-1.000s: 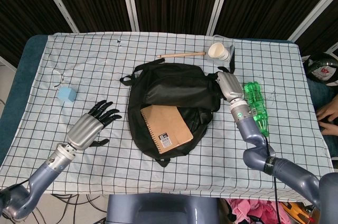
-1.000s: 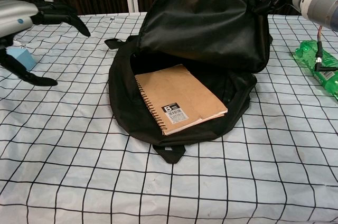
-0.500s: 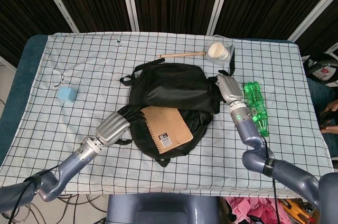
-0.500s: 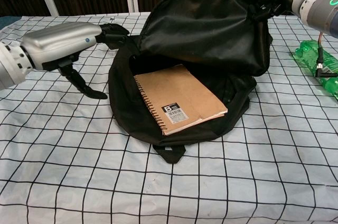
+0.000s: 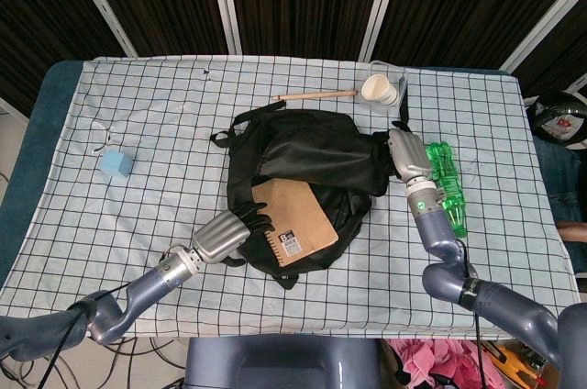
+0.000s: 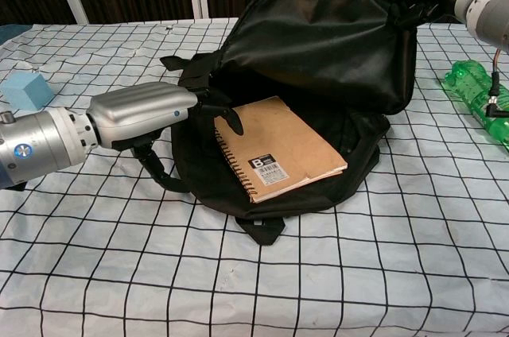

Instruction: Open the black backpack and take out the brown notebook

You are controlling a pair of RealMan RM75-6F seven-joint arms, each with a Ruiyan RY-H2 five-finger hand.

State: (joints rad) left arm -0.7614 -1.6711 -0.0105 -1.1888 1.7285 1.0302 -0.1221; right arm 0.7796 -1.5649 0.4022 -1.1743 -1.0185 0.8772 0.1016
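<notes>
Since the earlier frame, the left hand [image 6: 147, 114] has slid right; its dark fingers [image 6: 227, 117] now touch the spiral edge of the notebook [image 6: 282, 150], whether gripping I cannot tell. At frame centre, that notebook lies in the open backpack [image 5: 303, 155]. Upper right, the right hand [image 5: 401, 152] grips the flap. Only the head view shows a cup [image 5: 380, 89]; both views show dark wall panels beyond the checked cloth [image 5: 147, 123].
</notes>
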